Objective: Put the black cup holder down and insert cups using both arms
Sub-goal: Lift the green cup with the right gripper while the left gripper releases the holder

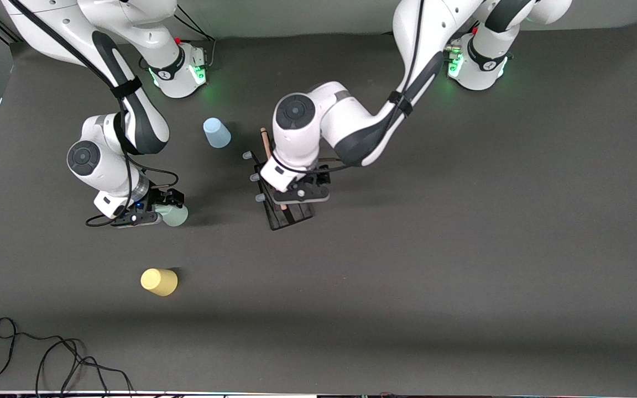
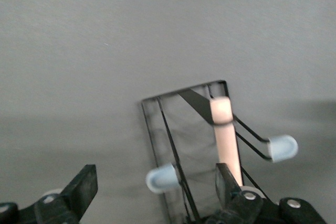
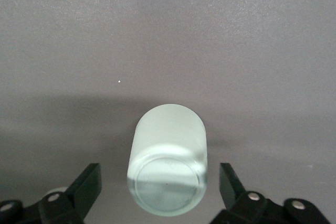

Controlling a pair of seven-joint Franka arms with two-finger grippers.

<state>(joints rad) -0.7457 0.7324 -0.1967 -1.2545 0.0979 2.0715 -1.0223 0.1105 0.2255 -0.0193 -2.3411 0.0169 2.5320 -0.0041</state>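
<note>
The black cup holder [image 1: 291,215] stands mid-table, with its wooden rod handle [image 1: 265,141] on top and pale-tipped prongs [image 1: 254,177] sticking out. My left gripper [image 1: 296,199] is over it, open. In the left wrist view [image 2: 156,184] one finger [image 2: 228,182] is right beside the rod [image 2: 226,135] and the other is well clear. My right gripper [image 1: 166,205] is open around the sage green cup [image 1: 179,218], which stands upside down [image 3: 168,166] between the fingers [image 3: 86,187] without touching them. The light blue cup [image 1: 217,133] and the yellow cup [image 1: 159,282] stand free.
A loose black cable [image 1: 47,354] lies at the table's corner nearest the front camera, at the right arm's end. The arm bases [image 1: 180,72] [image 1: 476,63] stand along the table's back edge.
</note>
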